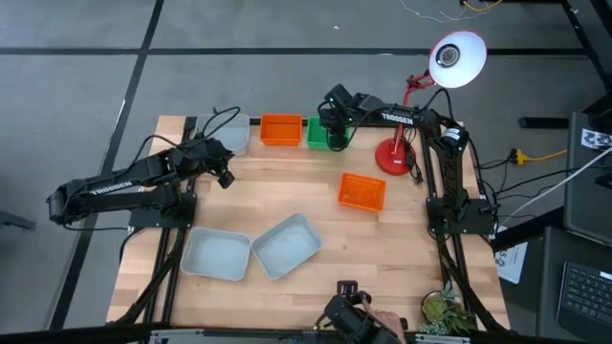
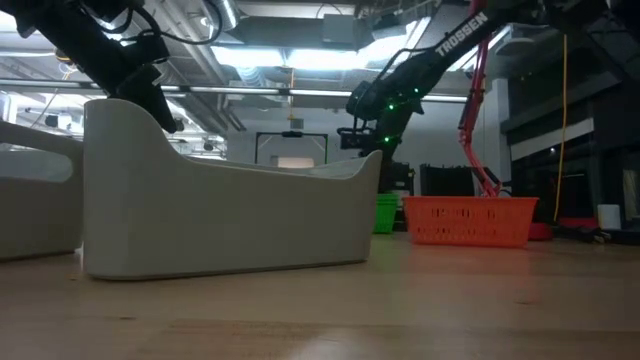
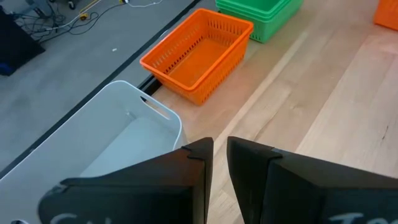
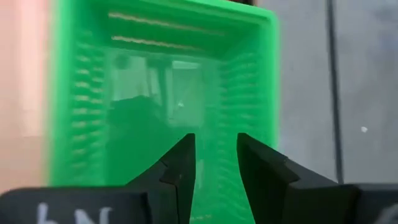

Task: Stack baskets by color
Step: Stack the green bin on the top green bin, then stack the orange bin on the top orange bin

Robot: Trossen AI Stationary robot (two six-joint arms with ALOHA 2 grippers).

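A green basket (image 4: 161,93) fills the right wrist view; my right gripper (image 4: 216,149) is part open above it at the table's far edge (image 1: 335,122). It sits on another green basket (image 3: 258,12). Left of them stand an orange basket (image 1: 280,129) and a pale grey basket (image 1: 235,134). Another orange basket (image 1: 361,191) lies mid-right on the table. Two more grey baskets (image 1: 218,254) (image 1: 287,245) rest toward the near edge. My left gripper (image 1: 226,176) hangs above the table near the far grey basket (image 3: 124,137), its fingers a narrow gap apart and holding nothing. My right gripper is over the inside of the green basket, slanting down from above. Both fingers are above the basket, with no wall between them. The fingers are not gripping the basket.
A red desk lamp (image 1: 394,153) stands right of the green baskets, its white head (image 1: 457,57) beyond the far edge. In the low view the near grey basket (image 2: 230,215) blocks much of the table. Bare wood (image 1: 287,186) lies between the far row and the near baskets.
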